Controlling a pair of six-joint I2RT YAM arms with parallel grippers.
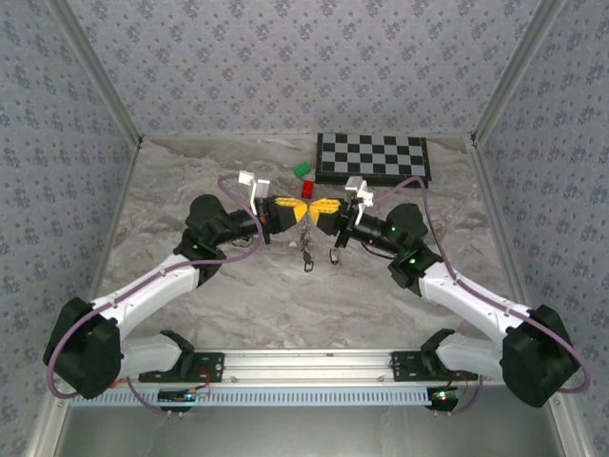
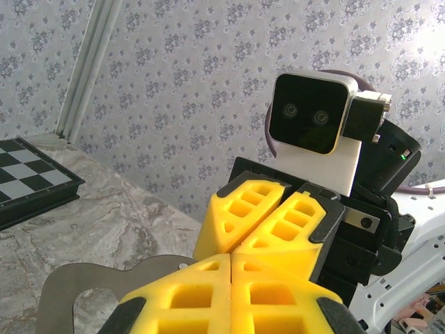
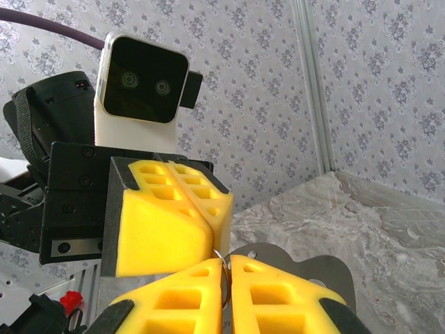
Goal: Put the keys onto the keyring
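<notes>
Here we see our left fingers [image 2: 188, 299] pressed together, meeting our right fingers [image 3: 278, 299], which pinch the keyring [image 3: 220, 256] above the table [image 1: 285, 295].

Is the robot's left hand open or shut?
Shut. In its wrist view, the left hand's two yellow pads press together with no gap.

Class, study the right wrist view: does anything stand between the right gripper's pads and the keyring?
Nothing visible does. The keyring sits in the narrow slit between the right gripper's pads, its top poking out beside the left gripper's tips.
</notes>
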